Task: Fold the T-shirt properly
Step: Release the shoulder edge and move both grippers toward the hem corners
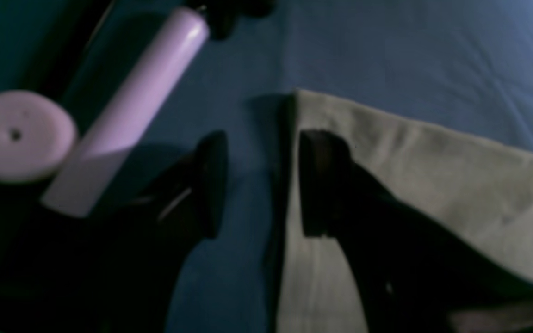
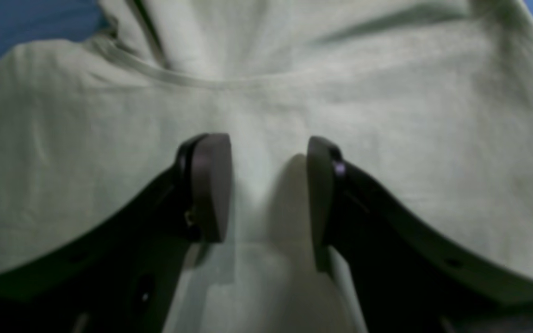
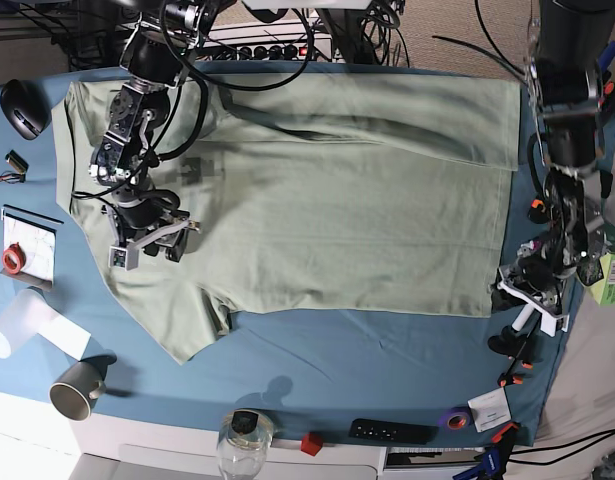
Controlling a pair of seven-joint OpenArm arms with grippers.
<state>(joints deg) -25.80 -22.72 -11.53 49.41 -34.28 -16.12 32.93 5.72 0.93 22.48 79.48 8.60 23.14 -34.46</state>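
We see the T-shirt [image 3: 327, 200] spread flat over the blue table cloth [image 3: 387, 350], covering most of it from the far edge toward the middle, one sleeve [image 3: 182, 325] reaching out toward the near left corner in the base view. The hem end lies by the right edge, the neck end by the left.

Our right gripper [image 2: 266, 185] hangs over the shirt near the neckline seam [image 2: 229, 81] — its jaws stand apart, with only pale green cloth showing between them, nothing pinched. From the base view that gripper [image 3: 147, 240] sits above the shoulder area on the left side.

Our left gripper [image 1: 257, 185] is at the shirt's hem corner [image 1: 303, 99], jaws likewise apart: one finger [image 1: 317, 180] is over the fabric, the other [image 1: 213, 180] over bare blue cloth, and the shirt's edge runs between them. We cannot tell whether the fingers touch the fabric.

Off the shirt, a mug [image 3: 75, 386] stands at the near left corner, a computer mouse [image 3: 20, 108] at the far left, and a remote [image 3: 392, 432] along the near edge.
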